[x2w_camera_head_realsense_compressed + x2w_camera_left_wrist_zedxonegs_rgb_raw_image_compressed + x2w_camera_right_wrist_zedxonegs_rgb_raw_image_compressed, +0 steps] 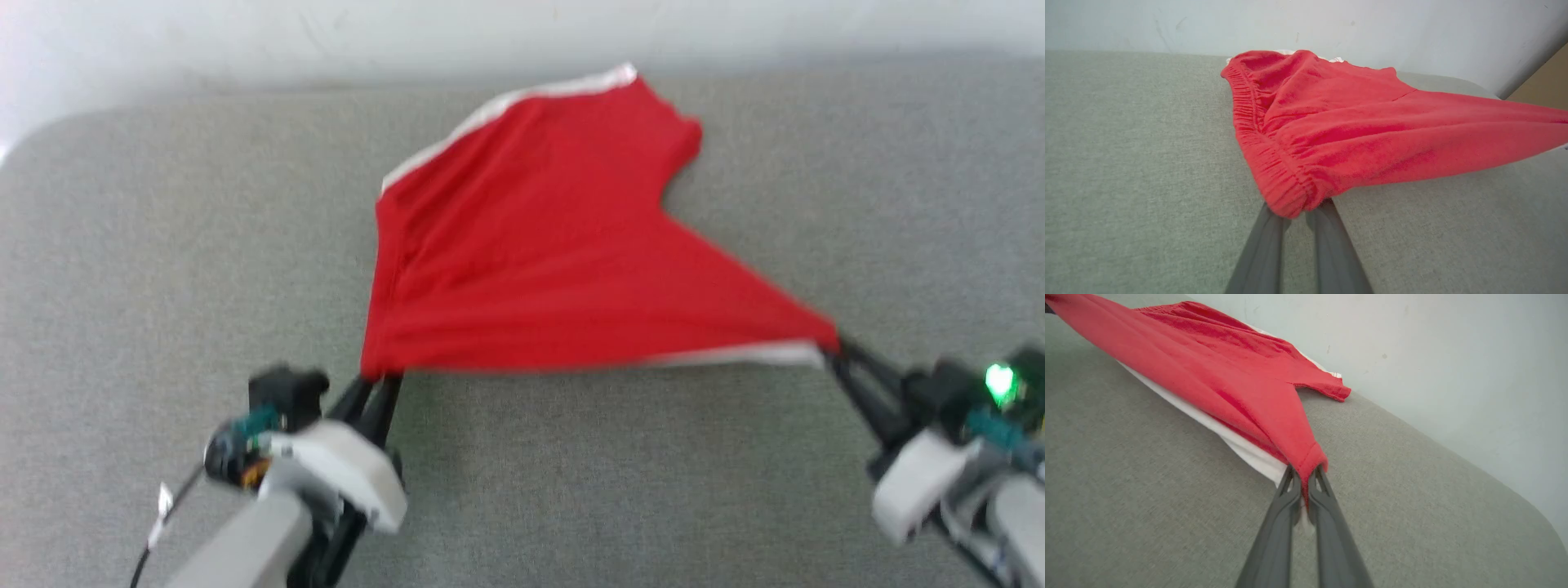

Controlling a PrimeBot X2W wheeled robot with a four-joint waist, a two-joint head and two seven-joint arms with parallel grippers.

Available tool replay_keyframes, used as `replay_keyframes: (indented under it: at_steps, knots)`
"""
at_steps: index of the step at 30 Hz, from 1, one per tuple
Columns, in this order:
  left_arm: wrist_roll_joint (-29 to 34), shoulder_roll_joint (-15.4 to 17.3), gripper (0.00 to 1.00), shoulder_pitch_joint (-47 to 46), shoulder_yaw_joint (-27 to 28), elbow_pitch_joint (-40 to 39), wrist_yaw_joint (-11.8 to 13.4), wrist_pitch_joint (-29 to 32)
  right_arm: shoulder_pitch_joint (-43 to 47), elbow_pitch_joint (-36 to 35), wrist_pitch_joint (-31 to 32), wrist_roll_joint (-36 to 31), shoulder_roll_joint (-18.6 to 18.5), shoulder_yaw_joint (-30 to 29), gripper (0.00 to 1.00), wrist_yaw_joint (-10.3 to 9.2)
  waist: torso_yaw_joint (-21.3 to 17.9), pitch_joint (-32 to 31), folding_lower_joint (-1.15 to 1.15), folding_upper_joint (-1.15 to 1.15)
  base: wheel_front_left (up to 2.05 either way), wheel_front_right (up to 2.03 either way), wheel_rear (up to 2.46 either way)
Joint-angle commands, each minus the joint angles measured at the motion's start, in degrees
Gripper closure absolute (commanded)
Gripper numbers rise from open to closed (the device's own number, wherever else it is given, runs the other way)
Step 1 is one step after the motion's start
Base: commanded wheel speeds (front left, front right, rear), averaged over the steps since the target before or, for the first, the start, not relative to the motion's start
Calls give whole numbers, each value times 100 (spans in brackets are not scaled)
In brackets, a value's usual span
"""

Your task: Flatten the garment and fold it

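We see the grey fabric-topped desk [163, 245] run back to a pale wall [326, 33], its far left corner rounded, with wide bare cloth on either side of the garment [539, 245] and in front of it. The garment, red with white trim, lies mid-desk, its far edge close to the wall (the head view is somewhat blurred). Our left gripper [380, 384] is clamped on the gathered waistband corner. Our right gripper [841, 351] is pinched on a white-trimmed hem corner, and the near edge stretches taut between them, raised off the desk.
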Motion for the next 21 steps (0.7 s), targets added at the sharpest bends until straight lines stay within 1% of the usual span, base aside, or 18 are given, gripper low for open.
replay_keyframes:
  at_steps: [1, 3, 5, 7, 12, 16, 21]
  knots:
    - [115, 99, 100, 395, 119, -65, 146, -26, 483, -147, 73, -58, 49, -199, 100, -15, -33, -563, 3, 0, 0, 0, 0]
    - [156, 129, 100, 836, 151, -154, 231, -26, 1039, -375, 218, -168, 171, -410, 100, -15, -54, -694, 3, 0, 0, 0, 0]
    - [97, 149, 100, 1245, 312, -290, 313, -26, 1552, -594, 329, -218, 317, -613, 100, -15, -62, -793, 3, 0, 0, 0, 0]
    - [147, 212, 100, 1594, 382, -431, 397, -26, 2039, -792, 437, -240, 431, -764, 100, -15, -10, -869, 3, 0, 0, 0, 0]
    - [134, 252, 100, 2188, 372, -746, 444, -27, 2975, -1095, 520, -310, 627, -1084, 100, -15, 166, -974, 3, 0, 0, 0, 0]
    - [136, 276, 100, 2342, 375, -842, 469, -27, 3185, -1250, 564, -376, 676, -1306, 100, -15, 261, -975, 3, 0, 0, 0, 0]
    - [220, 206, 100, 2067, 405, -928, 446, -22, 2734, -1427, 728, -307, 681, -1304, 100, -15, 355, -879, 3, 0, 0, 0, 0]
